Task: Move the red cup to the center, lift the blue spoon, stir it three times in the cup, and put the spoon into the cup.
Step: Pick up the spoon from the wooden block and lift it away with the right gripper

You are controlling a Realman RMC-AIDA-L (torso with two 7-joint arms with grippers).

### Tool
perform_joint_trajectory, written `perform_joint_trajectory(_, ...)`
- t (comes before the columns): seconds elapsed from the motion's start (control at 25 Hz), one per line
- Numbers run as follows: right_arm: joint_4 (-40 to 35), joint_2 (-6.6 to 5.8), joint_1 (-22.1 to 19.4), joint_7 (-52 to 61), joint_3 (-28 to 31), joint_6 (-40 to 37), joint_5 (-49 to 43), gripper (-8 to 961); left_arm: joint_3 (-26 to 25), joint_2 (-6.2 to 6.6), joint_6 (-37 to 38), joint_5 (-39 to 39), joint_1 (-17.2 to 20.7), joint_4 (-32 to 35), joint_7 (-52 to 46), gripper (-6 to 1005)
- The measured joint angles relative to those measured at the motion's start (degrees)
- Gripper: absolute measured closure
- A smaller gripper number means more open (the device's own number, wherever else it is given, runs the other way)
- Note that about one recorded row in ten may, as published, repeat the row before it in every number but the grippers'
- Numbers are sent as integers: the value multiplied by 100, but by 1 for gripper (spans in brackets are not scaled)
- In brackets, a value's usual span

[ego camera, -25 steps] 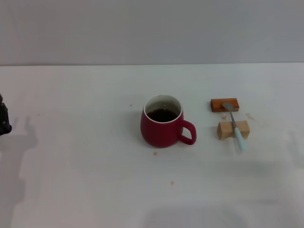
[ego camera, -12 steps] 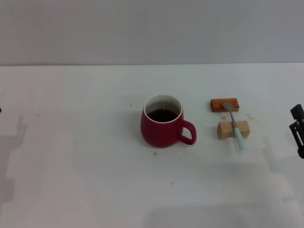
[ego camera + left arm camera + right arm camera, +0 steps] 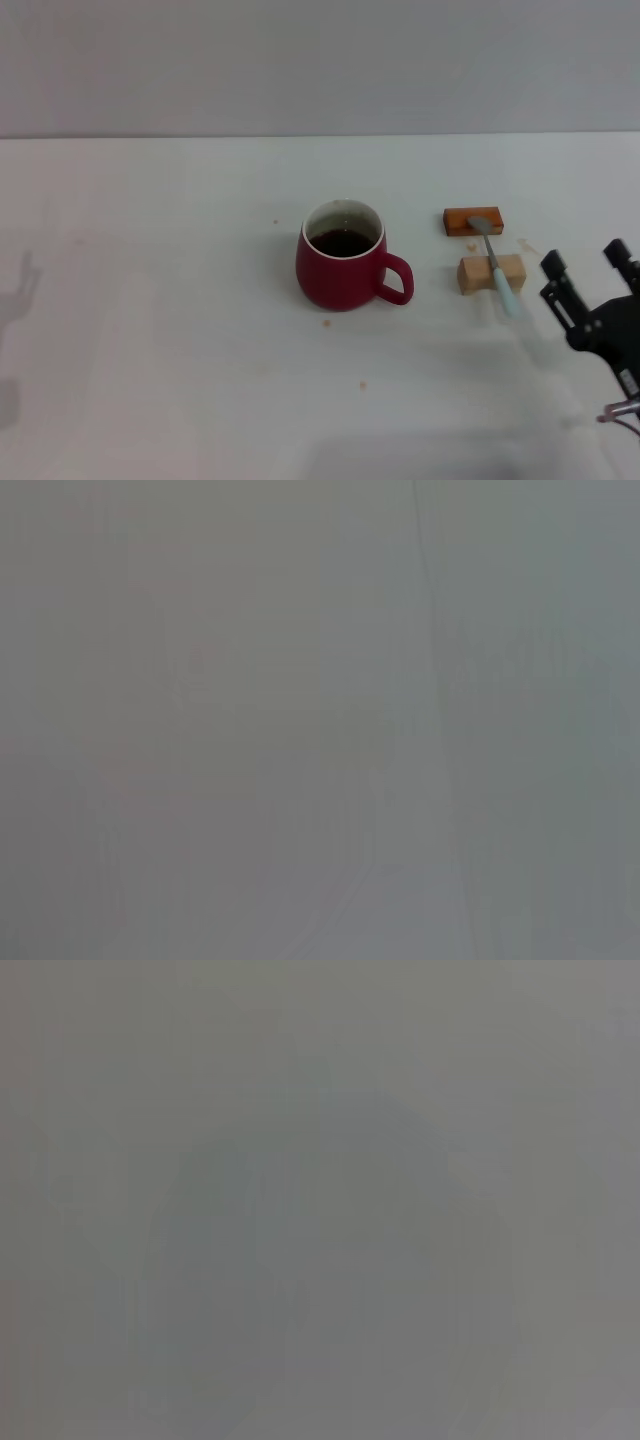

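The red cup (image 3: pixel 343 257) stands upright near the middle of the white table (image 3: pixel 160 300), with dark liquid inside and its handle toward the right. The blue spoon (image 3: pixel 495 262) lies to its right across two wooden blocks, its grey bowl on the far one and its pale handle reaching past the near one. My right gripper (image 3: pixel 585 268) is open, low at the right edge, just right of the spoon's handle and apart from it. My left gripper is out of view. Both wrist views show only blank grey.
An orange-brown block (image 3: pixel 472 220) and a tan block (image 3: pixel 491 273) hold up the spoon. A few small brown specks lie on the table near the cup. The table's far edge meets a grey wall.
My right gripper has come in from the right edge toward the spoon. My left gripper has withdrawn off the left edge; only its shadow remains. The cup and spoon have not moved.
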Motion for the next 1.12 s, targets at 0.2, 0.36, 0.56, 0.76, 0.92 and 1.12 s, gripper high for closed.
perform_joint_trajectory(0.2, 76, 6, 10, -83, -135, 216, -1, 193, -3, -4, -129, -3, -44, 18, -2, 143)
perform_joint_trajectory(0.36, 106, -3, -34, -84, -229, 184, -12, 194, -12, -4, -139, -4, -52, 18, -4, 143)
perform_joint_trajectory(0.56, 106, -1, -59, -68, -397, 203, -6, 194, -13, -4, -140, -4, -51, 18, -5, 143)
perform_joint_trajectory(0.76, 106, 0, -103, -45, -413, 289, 55, 193, -13, -4, -140, -4, -20, 14, -5, 144)
perform_joint_trajectory(0.92, 113, -6, -31, -39, -468, 545, 350, 193, -14, -4, -139, -4, 11, -4, -62, 144)
perform_joint_trajectory(1.12, 112, -2, 61, -35, -497, 784, 567, 194, -21, 2, -139, -3, 24, 23, -432, 144)
